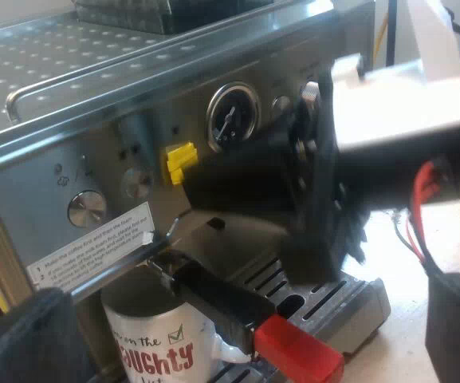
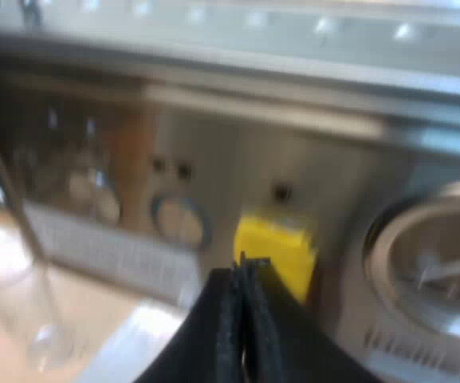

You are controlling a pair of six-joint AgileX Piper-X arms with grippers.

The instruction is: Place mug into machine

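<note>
A white mug [image 1: 154,351] with red lettering stands on the drip tray [image 1: 349,307] of the espresso machine [image 1: 70,159], directly beneath the locked-in holder. The holder's dark handle [image 1: 214,295] with its red end [image 1: 297,351] juts out over the mug. My left gripper [image 1: 245,319] is open, with its fingers [image 1: 30,335] spread wide on either side of the mug and handle and touching neither. My right gripper [image 2: 245,295] is shut with nothing in it. Its tips are right at the yellow piece [image 2: 281,243] on the machine's front. In the left wrist view the right gripper [image 1: 214,183] sits beside the yellow piece [image 1: 180,159].
A round pressure gauge [image 1: 232,116] sits on the machine's front beside the yellow piece, and a metal knob [image 1: 87,207] and a white label [image 1: 94,251] sit above the mug. The gauge [image 2: 429,263] is close to my right gripper. A clear glass [image 2: 22,311] stands beside the machine.
</note>
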